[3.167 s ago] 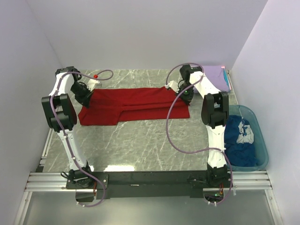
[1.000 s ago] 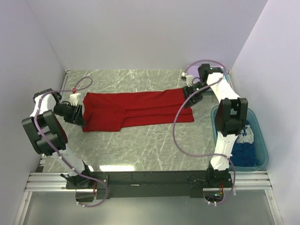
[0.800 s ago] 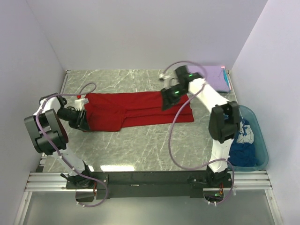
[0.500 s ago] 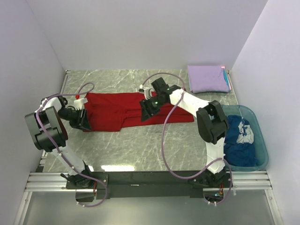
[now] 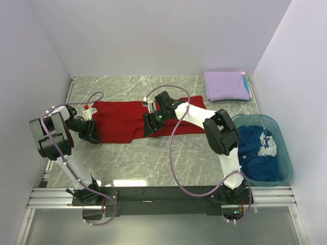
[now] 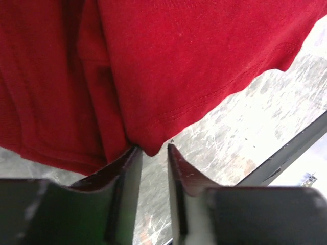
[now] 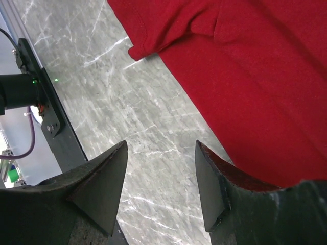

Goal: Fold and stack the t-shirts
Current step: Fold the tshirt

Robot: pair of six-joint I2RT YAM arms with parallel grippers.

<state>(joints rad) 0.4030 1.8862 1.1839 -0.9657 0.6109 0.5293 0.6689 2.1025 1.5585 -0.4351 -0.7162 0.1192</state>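
Across the grey marbled tabletop (image 5: 153, 158), the plain bright red cloth t-shirt (image 5: 122, 118) lies as a folded band, long axis left to right. The left gripper is closing on its left-end hem; the right gripper (image 5: 150, 124) hovers spread at mid-length.

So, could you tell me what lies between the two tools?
The red t-shirt stretches from the left tool to the right tool, per the top view.
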